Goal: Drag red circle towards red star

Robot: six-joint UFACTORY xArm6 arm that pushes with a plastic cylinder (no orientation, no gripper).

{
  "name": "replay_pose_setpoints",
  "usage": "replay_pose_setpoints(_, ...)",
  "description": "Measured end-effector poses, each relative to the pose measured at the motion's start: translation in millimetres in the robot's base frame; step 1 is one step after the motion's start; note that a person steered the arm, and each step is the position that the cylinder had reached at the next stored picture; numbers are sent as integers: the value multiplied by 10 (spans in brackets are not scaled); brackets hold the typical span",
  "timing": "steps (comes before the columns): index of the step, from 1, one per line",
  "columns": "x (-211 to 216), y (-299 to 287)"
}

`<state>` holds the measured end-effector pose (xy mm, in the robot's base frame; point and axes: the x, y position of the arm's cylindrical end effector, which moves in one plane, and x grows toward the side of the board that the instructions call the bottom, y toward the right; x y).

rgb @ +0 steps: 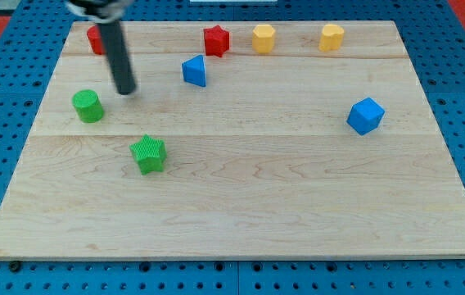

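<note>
The red circle (94, 39) sits at the board's top left, partly hidden behind my dark rod. The red star (216, 40) stands at the top edge, well to the right of the circle. My tip (125, 91) rests on the board below and slightly right of the red circle, apart from it, and to the right of the green circle (88, 106).
A blue triangular block (194, 71) lies below-left of the red star. Two yellow blocks (263, 38) (331, 37) stand along the top edge. A blue cube (365, 115) is at the right. A green star (148, 154) is at lower left. The wooden board (257, 205) ends on a blue pegboard.
</note>
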<state>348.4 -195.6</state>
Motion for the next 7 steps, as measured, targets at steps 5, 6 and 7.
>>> replay_pose_setpoints(5,-1084,-329)
replay_pose_setpoints(6,-1107,-273)
replay_pose_setpoints(7,-1129,-42)
